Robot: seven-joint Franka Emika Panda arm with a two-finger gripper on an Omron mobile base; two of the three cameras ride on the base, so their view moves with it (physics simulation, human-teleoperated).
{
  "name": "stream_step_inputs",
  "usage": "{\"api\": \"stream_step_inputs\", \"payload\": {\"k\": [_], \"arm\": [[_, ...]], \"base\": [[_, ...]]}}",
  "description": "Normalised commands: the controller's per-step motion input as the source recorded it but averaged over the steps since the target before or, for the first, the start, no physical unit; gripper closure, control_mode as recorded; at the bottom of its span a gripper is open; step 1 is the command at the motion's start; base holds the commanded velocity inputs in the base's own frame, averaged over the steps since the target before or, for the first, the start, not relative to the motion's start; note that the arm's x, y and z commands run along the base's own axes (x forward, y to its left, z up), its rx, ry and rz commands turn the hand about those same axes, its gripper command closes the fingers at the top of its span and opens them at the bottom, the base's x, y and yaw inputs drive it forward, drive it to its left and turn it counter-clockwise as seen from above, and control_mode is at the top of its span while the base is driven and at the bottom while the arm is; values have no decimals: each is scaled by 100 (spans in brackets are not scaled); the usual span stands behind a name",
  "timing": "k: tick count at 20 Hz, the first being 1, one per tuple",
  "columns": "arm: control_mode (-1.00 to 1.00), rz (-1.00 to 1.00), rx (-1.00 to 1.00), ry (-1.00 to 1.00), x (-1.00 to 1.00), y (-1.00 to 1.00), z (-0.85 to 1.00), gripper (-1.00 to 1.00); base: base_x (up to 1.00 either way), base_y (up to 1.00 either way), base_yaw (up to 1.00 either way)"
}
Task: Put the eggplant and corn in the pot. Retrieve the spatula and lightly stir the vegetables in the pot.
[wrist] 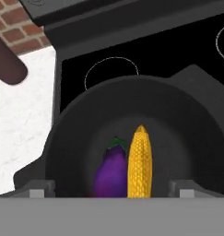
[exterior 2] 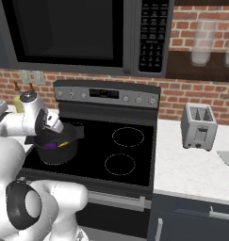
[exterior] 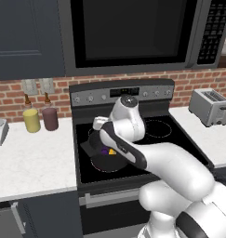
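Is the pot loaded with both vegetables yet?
Yes. The pot holds the eggplant and the corn, lying side by side on its bottom.

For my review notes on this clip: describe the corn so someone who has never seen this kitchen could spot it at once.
Find the black stove below the microwave; on its front left burner sits a dark round pot. Inside it lie two vegetables side by side, and the corn is the long, bumpy yellow one, beside the smooth purple eggplant.

base views: rear left/right, share stove [exterior: 133, 135] | hand: close above pot [wrist: 132, 106]
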Motion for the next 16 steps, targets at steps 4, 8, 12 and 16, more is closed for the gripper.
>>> {"api": "stream_step_inputs", "payload": {"k": [4, 8, 12, 16], "arm": [[-100, 0, 8, 0, -60, -12, 100, -100], [-100, 0, 6, 2, -94, -29, 84, -100], [-100, 0, 2, 12, -89, -43, 46, -100], [-100, 0, 0, 18, -64, -39, 12, -100]], "base": [[0, 0, 0], [0, 0, 0], [0, 0, 0], [0, 0, 0]]}}
